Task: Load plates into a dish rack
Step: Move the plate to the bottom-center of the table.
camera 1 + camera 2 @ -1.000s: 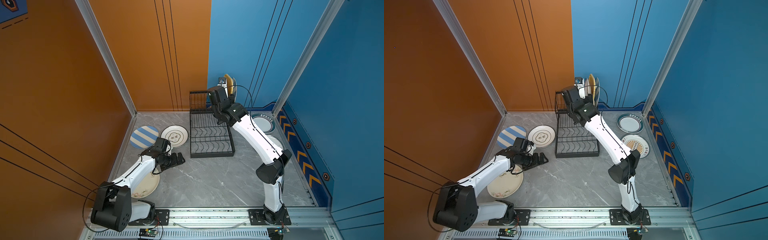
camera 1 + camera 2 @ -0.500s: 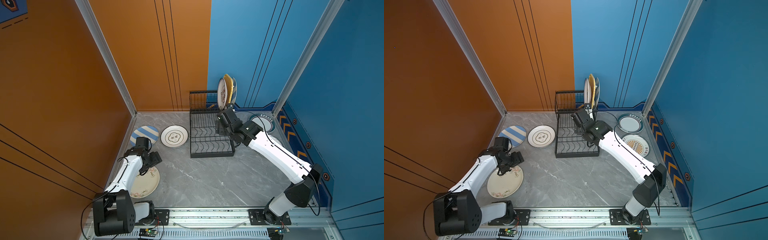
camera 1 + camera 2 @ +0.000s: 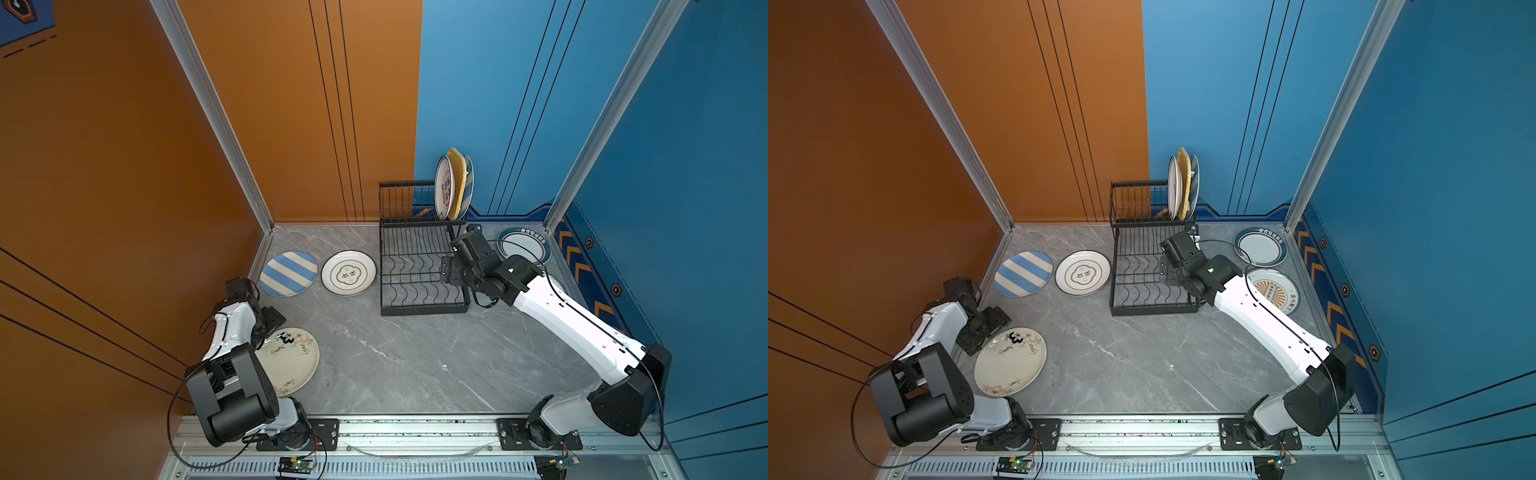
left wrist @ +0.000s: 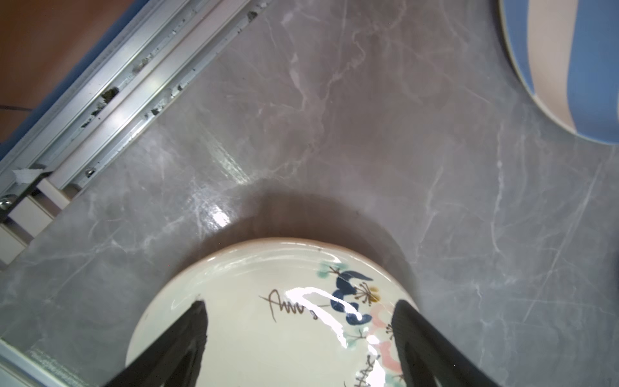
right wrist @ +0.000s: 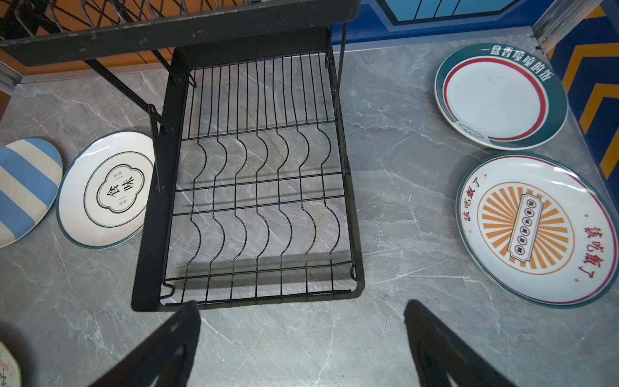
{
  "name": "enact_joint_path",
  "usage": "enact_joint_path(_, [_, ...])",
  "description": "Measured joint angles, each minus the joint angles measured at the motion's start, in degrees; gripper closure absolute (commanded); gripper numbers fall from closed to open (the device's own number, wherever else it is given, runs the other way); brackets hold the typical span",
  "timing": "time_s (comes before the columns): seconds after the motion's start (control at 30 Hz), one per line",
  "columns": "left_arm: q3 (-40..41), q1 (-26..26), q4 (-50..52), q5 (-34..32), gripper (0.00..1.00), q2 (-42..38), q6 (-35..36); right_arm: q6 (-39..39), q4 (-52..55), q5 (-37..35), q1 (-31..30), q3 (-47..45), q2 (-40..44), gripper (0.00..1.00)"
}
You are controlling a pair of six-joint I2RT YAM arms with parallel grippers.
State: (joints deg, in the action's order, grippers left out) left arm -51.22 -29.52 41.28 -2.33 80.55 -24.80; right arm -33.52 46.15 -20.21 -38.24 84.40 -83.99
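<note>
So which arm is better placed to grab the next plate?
Left. The left gripper hangs open over the cream plate; the right gripper, also open, is by the rack, no plate beneath.

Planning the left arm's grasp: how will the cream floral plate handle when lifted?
Bright glare on the cream floral plate suggests a slippery glaze. Probably stiff ceramic, so breakable. Lying flat, its rim may resist pinching.
</note>
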Motion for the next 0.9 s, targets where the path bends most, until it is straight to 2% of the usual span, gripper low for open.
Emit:
enact_joint_path(0.33, [0.0,-7.7,-1.7,1.9,0.11,3.6,0.4,0.0,-0.8,1.6,0.2,-0.6,0.0,0.01])
enact_joint_path(0.9, [0.3,-8.4,-3.9,4.9,0.11,7.9,1.5,0.2,-1.3,3.5,3.5,-3.0,1.6,0.0])
